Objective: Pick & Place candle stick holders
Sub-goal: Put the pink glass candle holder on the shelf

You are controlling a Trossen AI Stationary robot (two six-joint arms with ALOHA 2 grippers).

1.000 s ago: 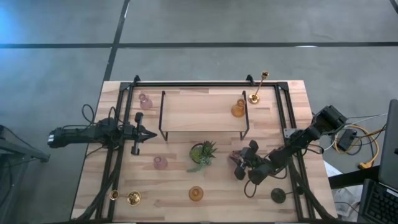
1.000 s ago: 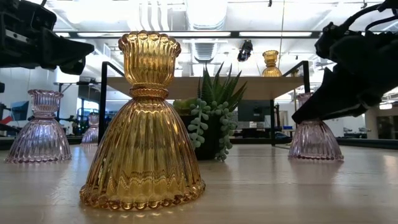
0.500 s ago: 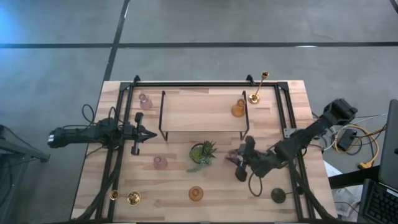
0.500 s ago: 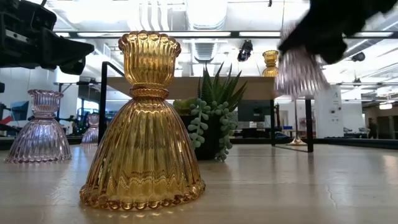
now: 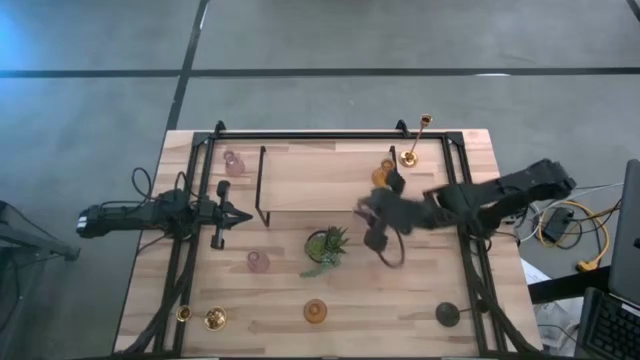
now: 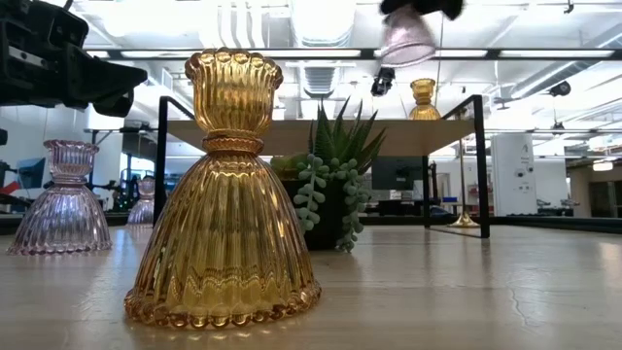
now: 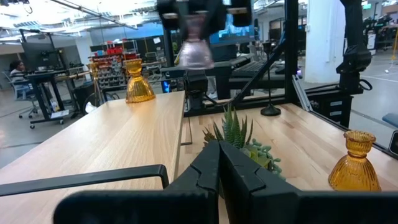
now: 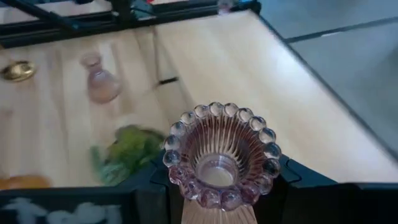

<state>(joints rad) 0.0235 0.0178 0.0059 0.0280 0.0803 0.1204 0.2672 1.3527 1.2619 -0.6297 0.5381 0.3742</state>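
Observation:
A pink glass candle stick holder (image 8: 221,155) hangs high above the table with my right gripper (image 5: 378,215) shut on it, over the near right end of the wooden shelf (image 5: 320,185). The low view shows this holder (image 6: 406,41) near the ceiling lights, its skirt downward. My left gripper (image 5: 245,213) waits shut at the table's left, level. An amber holder (image 5: 384,175) stands on the shelf. On the table stand two more pink holders (image 5: 233,162) (image 5: 258,261), an amber one (image 5: 315,312), gold ones (image 5: 415,140) (image 5: 215,319) and a black one (image 5: 447,314). My right gripper pinches the pink holder's narrow waist between its two fingers (image 8: 292,177), one on each side. The fingers come from the table's right, slanting down. The holder is lifted clear, and its wide skirt (image 6: 406,53) hangs below the gripper.
A spiky green plant (image 5: 327,245) stands near the table's middle, just in front of the shelf. Black frame rails (image 5: 190,250) run along the table's left and right sides. Bare wood lies between the plant and the black holder.
My right gripper has risen steeply with the pink holder, from the table top beside the plant to well above shelf height. It has also gone toward the far edge and a little left, rolling its wrist. The holder has stayed in the hold.

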